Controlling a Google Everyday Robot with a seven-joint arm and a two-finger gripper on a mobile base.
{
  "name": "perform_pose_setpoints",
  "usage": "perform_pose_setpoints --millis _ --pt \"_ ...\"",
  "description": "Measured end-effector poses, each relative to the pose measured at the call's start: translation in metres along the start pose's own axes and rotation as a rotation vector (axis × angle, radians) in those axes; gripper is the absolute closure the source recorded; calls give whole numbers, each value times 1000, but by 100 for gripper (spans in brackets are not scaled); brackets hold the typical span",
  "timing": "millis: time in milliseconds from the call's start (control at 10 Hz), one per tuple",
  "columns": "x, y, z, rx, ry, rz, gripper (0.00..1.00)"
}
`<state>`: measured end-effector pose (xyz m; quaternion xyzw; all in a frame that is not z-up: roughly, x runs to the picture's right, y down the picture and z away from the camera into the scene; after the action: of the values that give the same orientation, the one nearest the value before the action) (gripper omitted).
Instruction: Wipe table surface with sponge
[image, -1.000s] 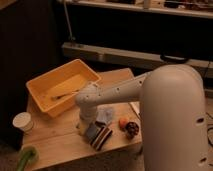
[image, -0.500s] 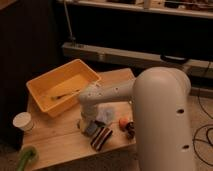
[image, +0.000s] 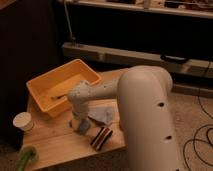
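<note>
Sponge (image: 81, 127) flat on the tabletop (image: 60, 145), left of centre, pinched between the closed fingers of the gripper (image: 78, 122) lowered onto it. Just to the right, a blue-grey cloth (image: 102, 115); nearer the front edge, a striped block (image: 101, 137). Behind, a yellow tray (image: 45, 85); at the left edge, a white cup (image: 23, 121).

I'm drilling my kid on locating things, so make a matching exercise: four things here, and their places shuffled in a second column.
1 yellow tray
2 white cup
3 striped block
4 hand

A near the front right corner of the table
B down at the table, just in front of the tray
C at the table's left edge
D back left of the table

Pairs: 1-D, 2-C, 3-A, 4-B
</note>
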<state>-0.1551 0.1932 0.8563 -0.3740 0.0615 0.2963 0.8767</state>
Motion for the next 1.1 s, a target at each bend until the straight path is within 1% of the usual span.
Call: perform_pose_setpoints --millis 100,300,900,1000,1100 --pt "-5 5 8 -12 4 -16 94" --pt "-5 8 5 -17 2 -18 94" --pt "-2 11 2 -19 12 -27 94" --pt "-3 19 2 -20 18 -48 94" --pt "-4 34 1 -20 30 -68 94"
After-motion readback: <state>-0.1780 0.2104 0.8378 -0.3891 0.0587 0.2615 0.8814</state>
